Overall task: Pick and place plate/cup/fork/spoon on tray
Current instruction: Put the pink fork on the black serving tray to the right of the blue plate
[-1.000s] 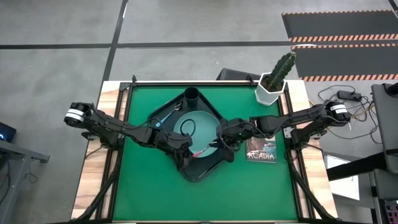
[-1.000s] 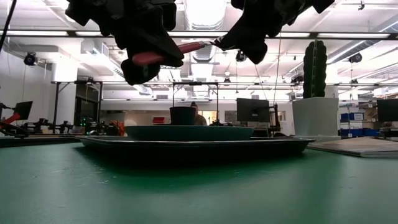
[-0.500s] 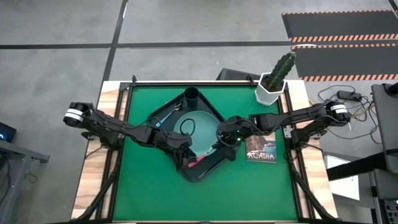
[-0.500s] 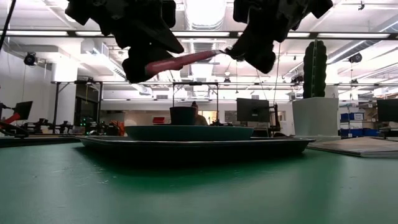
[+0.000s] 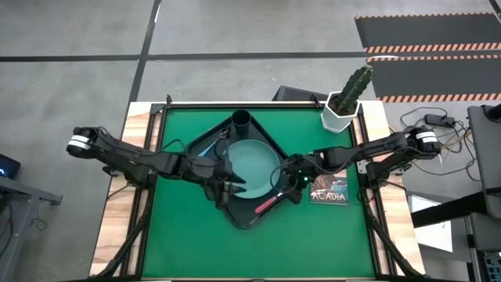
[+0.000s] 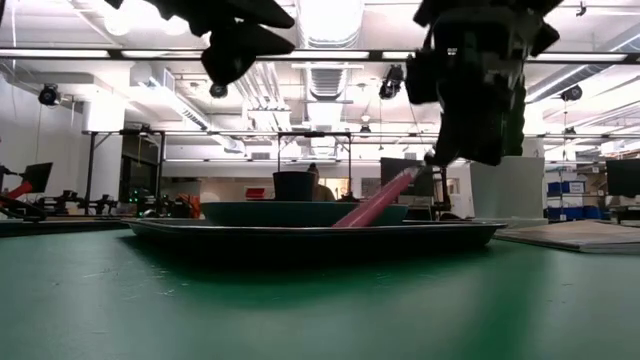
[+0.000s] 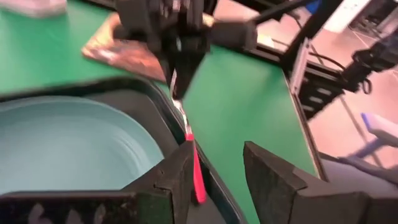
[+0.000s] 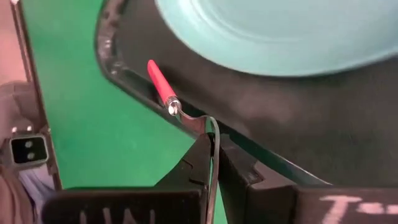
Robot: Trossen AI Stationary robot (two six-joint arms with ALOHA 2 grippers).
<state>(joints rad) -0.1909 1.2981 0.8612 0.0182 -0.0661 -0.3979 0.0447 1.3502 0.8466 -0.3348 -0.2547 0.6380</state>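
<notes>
The dark tray (image 5: 196, 149) lies cornerwise on the green mat. It holds the pale teal plate (image 5: 252, 159), with the dark cup (image 5: 240, 120) at the tray's far corner and the blue-handled spoon (image 5: 210, 143) along its far-left rim. The fork (image 5: 268, 205), red-handled, slants over the tray's near-right side below my right gripper (image 5: 288, 182), which is shut on it. My left gripper (image 5: 232, 186) hovers open above the plate's near-left part. In the left wrist view its fingers (image 7: 180, 177) frame the fork's handle (image 7: 198, 177) from a distance. My right gripper pinches the fork's metal head end (image 8: 198, 124) between its two fingertips, coming from above and slanting down. The fork hangs tilted. Its red handle (image 6: 375, 203) slopes down, and the handle's free end (image 8: 152, 65) is on the tray floor just inside the near-right rim.
A white pot with a cactus (image 5: 343, 110) stands at the table's far right corner. A small picture book (image 5: 329, 192) lies on the mat right of the tray. In the low view a person (image 6: 318, 180) shows far behind the table.
My left gripper has opened, let go of the fork's handle and drawn back up. My right gripper has gone down and toward the near-right with the fork, which has tipped from nearly level until its handle end reached the tray.
</notes>
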